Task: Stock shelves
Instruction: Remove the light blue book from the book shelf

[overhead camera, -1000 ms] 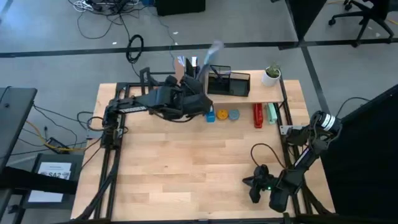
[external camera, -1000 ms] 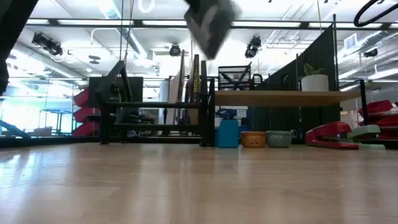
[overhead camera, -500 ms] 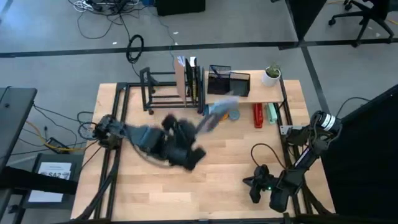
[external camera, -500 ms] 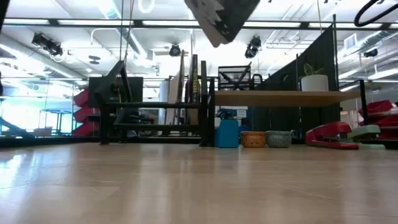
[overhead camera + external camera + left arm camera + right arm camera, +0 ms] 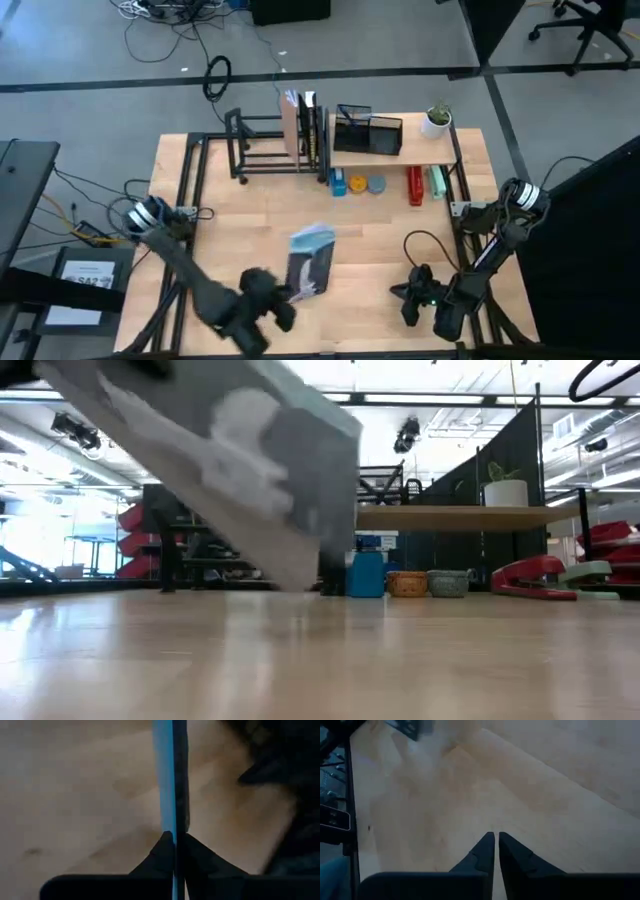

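- Pale wooden table (image 5: 250, 230) fills the high view, with grey floor and loose cables around it.
- At the near left, the left gripper (image 5: 283, 297) has its jaws clamped on a thin blue-covered book (image 5: 310, 262), held edge-on above bare wood mid-table.
- The grip is only at the book's lower edge; I judge a fast swing could let it pivot or slip out.
- Far back stands the black rack (image 5: 275, 145), with books upright at its right end; a tilted approach could knock them over.
- Right of it, the wooden plank shelf (image 5: 425, 148) carries a mesh organizer (image 5: 367, 131) and a potted plant (image 5: 436, 119).
- The right gripper (image 5: 404, 298) rests at the near right, fingers together.
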### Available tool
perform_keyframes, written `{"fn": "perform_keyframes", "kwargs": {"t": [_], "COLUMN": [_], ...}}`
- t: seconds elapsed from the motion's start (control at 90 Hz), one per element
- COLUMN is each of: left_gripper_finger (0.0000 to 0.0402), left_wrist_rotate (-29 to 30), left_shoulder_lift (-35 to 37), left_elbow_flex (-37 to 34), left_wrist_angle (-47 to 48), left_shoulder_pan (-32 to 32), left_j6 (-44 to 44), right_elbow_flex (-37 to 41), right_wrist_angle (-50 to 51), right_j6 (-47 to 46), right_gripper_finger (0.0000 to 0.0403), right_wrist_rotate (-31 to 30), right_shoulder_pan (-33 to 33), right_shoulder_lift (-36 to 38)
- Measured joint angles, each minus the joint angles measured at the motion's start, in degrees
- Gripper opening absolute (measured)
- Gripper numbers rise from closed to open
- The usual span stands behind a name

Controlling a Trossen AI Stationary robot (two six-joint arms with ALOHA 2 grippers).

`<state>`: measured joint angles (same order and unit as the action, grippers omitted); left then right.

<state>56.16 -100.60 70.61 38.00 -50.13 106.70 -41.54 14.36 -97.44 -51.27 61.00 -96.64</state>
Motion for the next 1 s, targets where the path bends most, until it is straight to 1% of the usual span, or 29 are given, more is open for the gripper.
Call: {"fn": "perform_keyframes", "kwargs": {"t": [0.044,0.078,0.167,0.233,0.289,0.4,0.511,0.578,0.644,0.778,0.9,1.0], "left_gripper_finger": [0.0000,0.0000,0.0000,0.0000,0.0000,0.0003,0.0007,0.0014,0.0027,0.0069,0.0115,0.0147], "left_wrist_rotate": [2.8,3.3,2.1,-0.2,-0.8,-0.4,-1.0,-1.4,-3.1,-6.0,-6.6,-8.1], "left_shoulder_lift": [1.4,2.4,3.3,3.1,2.7,3.1,3.3,3.3,3.3,3.3,3.4,4.9], "left_elbow_flex": [-5.4,-9.4,-18.7,-25.3,-29.9,-36.7,-39.5,-40.0,-40.0,-40.1,-40.1,-40.4], "left_wrist_angle": [-5.0,-8.9,-22.0,-33.5,-41.6,-51.9,-54.7,-55.0,-54.9,-54.4,-54.5,-54.1], "left_shoulder_pan": [-1.1,-1.6,-2.0,-2.1,-2.1,-2.2,-2.1,-2.1,-2.1,-2.0,-2.1,-2.9], "left_j6": [3.1,5.0,7.7,8.0,7.8,8.7,11.0,11.4,10.7,9.7,8.9,7.2], "right_elbow_flex": [0.0,0.0,0.0,0.0,0.0,0.0,0.0,0.0,0.0,0.0,0.0,0.0], "right_wrist_angle": [0.0,0.0,0.0,-0.2,-0.3,-0.3,-0.3,-0.2,-0.1,0.1,0.2,0.3], "right_j6": [0.0,0.1,0.1,0.1,0.1,0.1,0.1,-0.3,-0.8,-1.5,-1.5,-1.5], "right_gripper_finger": [0.0000,0.0000,0.0000,0.0000,0.0000,0.0000,0.0000,0.0000,0.0000,0.0000,0.0000,0.0000], "right_wrist_rotate": [0.0,0.0,0.5,1.0,1.4,2.1,3.2,3.5,3.6,4.0,4.0,4.0], "right_shoulder_pan": [-0.5,-0.8,-1.6,-2.1,-2.3,-2.3,-2.3,-2.2,-2.1,-1.9,-1.8,-1.8], "right_shoulder_lift": [0.0,0.0,0.0,0.0,0.0,0.0,0.0,0.0,0.0,0.0,0.0,0.0]}}
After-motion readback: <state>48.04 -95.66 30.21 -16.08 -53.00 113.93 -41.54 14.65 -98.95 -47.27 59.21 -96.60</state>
